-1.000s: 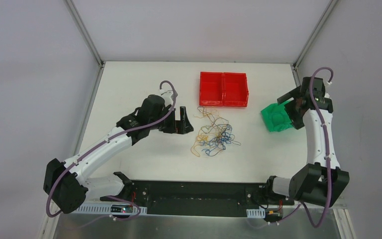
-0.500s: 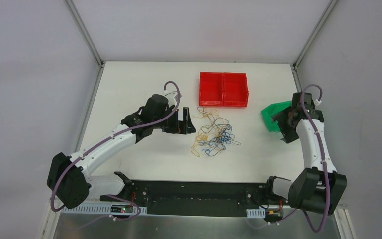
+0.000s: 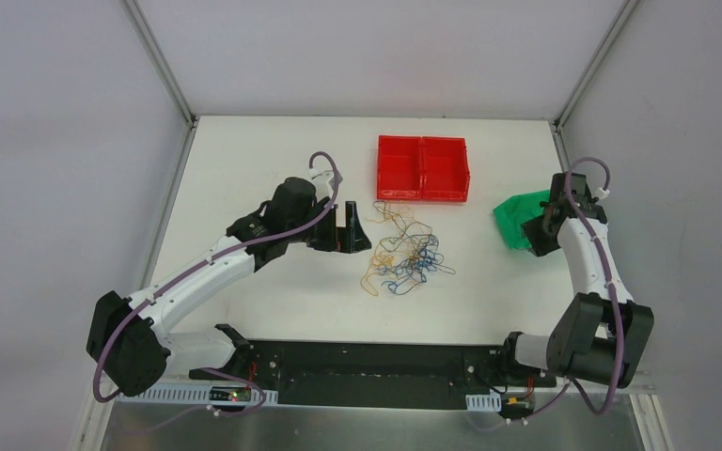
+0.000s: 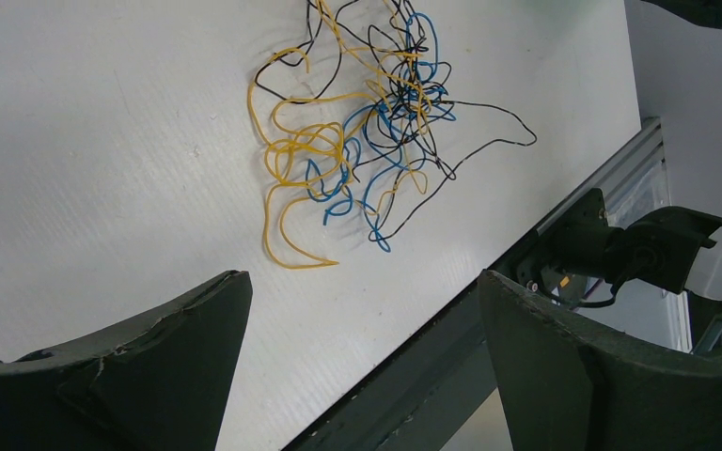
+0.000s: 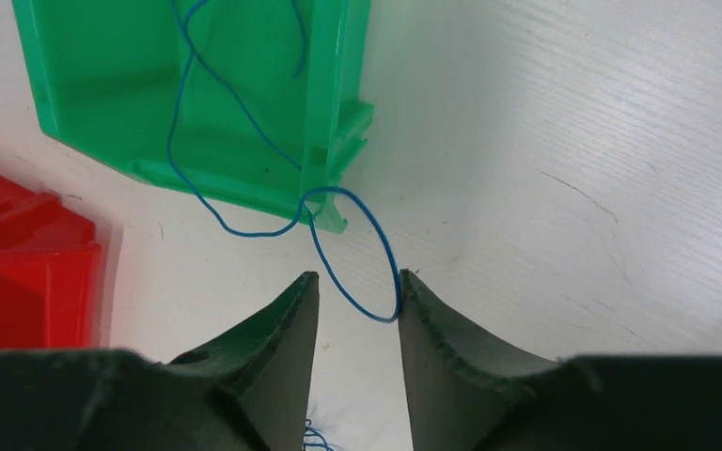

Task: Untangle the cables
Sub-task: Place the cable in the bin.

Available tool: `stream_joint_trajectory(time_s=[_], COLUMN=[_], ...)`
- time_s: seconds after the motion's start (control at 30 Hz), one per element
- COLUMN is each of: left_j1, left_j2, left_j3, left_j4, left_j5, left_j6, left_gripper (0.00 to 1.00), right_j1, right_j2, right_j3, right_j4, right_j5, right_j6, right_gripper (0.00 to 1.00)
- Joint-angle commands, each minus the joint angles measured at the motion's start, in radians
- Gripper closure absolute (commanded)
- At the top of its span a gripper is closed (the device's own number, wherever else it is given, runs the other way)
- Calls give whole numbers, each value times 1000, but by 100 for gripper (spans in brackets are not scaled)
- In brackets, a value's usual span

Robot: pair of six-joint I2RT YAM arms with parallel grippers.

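Cables (image 3: pixel 404 258) sit in a loose tangle at the middle of the white desk (image 3: pixel 244 160), just in front of the red double bin (image 3: pixel 423 169): yellow, blue and dark strands all looped through one another. From the left wrist view the knot (image 4: pixel 357 141) is plain to see, yellow curls on the near side, blue in the thick of it, and one dark strand trailing off on its own. Left gripper (image 3: pixel 350 230) hangs just beside the tangle, its jaws spread wide (image 4: pixel 362 282), nothing between them and nothing touched. Over on the right side of the desk, well apart from the clump, one blue strand (image 5: pixel 387 249) lies separate. It runs through the green bin (image 5: pixel 188 94), spills over the bin's rim and makes a loop in the air above the desk. Right gripper (image 5: pixel 357 282) is down at that loop, jaws drawn in narrow with a gap between them. The loop sits in that gap, right against one finger (image 5: pixel 432 329), not pinched. In the overhead view this gripper (image 3: pixel 536 235) is at the edge of the green bin (image 3: pixel 512 218).
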Motion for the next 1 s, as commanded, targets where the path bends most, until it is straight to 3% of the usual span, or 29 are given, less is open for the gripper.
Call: stream_joint_trajectory(time_s=[0.0,0.07,0.17,0.4,0.6,0.97], left_j1=[-11,-11,-11,-11,-11,-11], left_j2=[-18,-14,-10,-4,12,0], left_j3=[14,17,20,24,34,18], left_j4=[22,22,22,22,22,22], left_j5=[10,9,12,14,24,15], left_j6=[25,24,22,20,19,17], left_gripper=[7,7,7,7,7,7], right_j1=[-15,-20,-31,-61,-96,-96], right_j2=[35,54,72,126,296,585], right_j3=[52,66,75,155,271,319], right_j4=[39,41,57,58,51,138], right_j5=[21,17,-11,-8,-24,-12], right_j6=[16,12,7,11,32,71], right_gripper=[65,73,100,100,100,100])
